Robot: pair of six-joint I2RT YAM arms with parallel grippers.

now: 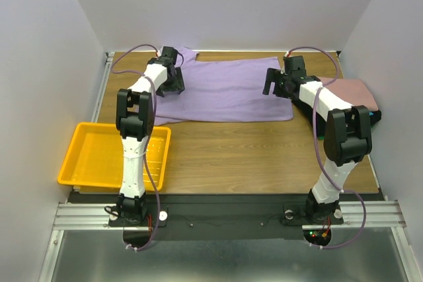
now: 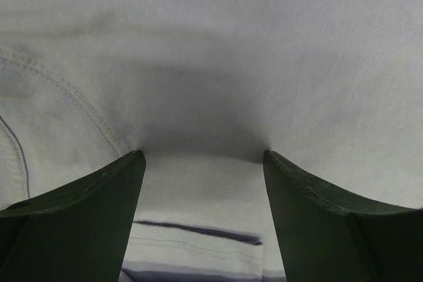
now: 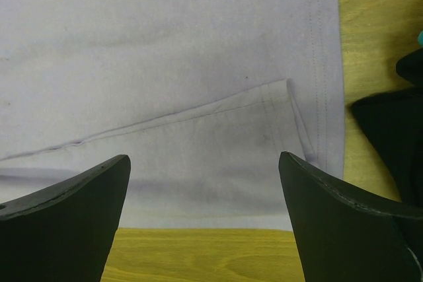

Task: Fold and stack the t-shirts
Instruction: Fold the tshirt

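A lavender-purple t-shirt (image 1: 228, 90) lies spread flat across the back of the wooden table. My left gripper (image 1: 176, 74) is down on the shirt's left end. In the left wrist view its jaws (image 2: 203, 156) stand apart, with the tips pressed into the cloth (image 2: 211, 64) and a ridge of fabric between them. My right gripper (image 1: 272, 84) hangs open over the shirt's right end. In the right wrist view it (image 3: 204, 158) is above the hemmed edge (image 3: 198, 117), with nothing between its fingers. A folded dusty-pink t-shirt (image 1: 355, 92) rests at the right on darker folded ones (image 1: 377, 117).
A yellow plastic tray (image 1: 115, 127) sits at the front left, under the left arm. White walls close in the table on the left, back and right. Bare wood (image 1: 251, 153) runs in front of the shirt. A black cloth edge (image 3: 390, 137) shows beside the right fingers.
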